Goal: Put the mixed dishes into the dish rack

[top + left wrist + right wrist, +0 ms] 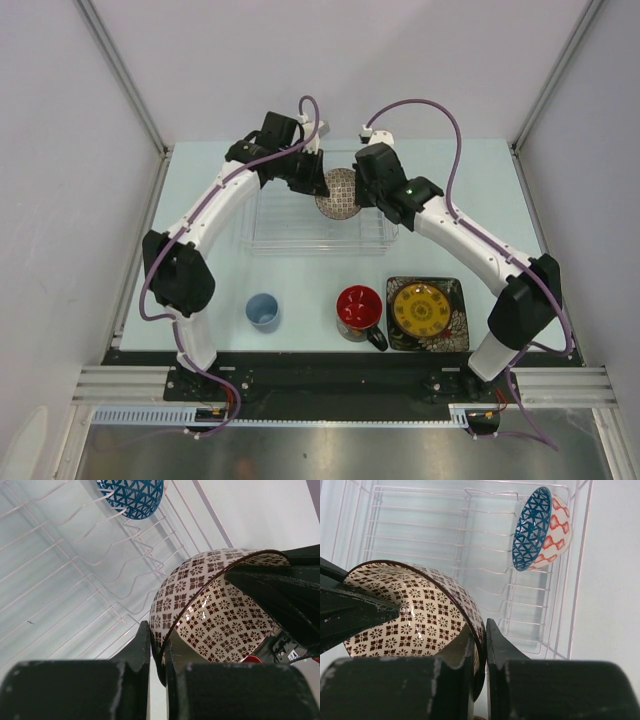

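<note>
The beige patterned bowl (338, 193) hangs tilted over the right part of the clear dish rack (290, 225), held from both sides. My left gripper (157, 640) is shut on one edge of its rim, one finger inside the bowl (215, 610) and one outside. My right gripper (481, 630) is shut on the opposite edge of the bowl (410, 610). A blue patterned bowl (540, 527) stands on edge among the rack's wires (420, 545); the top view hides it under my right arm. In front of the rack sit the light-blue cup (262, 311), the red-inside mug (359, 307) and the yellow plate (421, 310) on the black square plate (455, 335).
Side walls close in the pale table (220, 280) on the left and right. The arm bases and a metal rail (340, 385) run along the near edge. Purple cables loop above both wrists.
</note>
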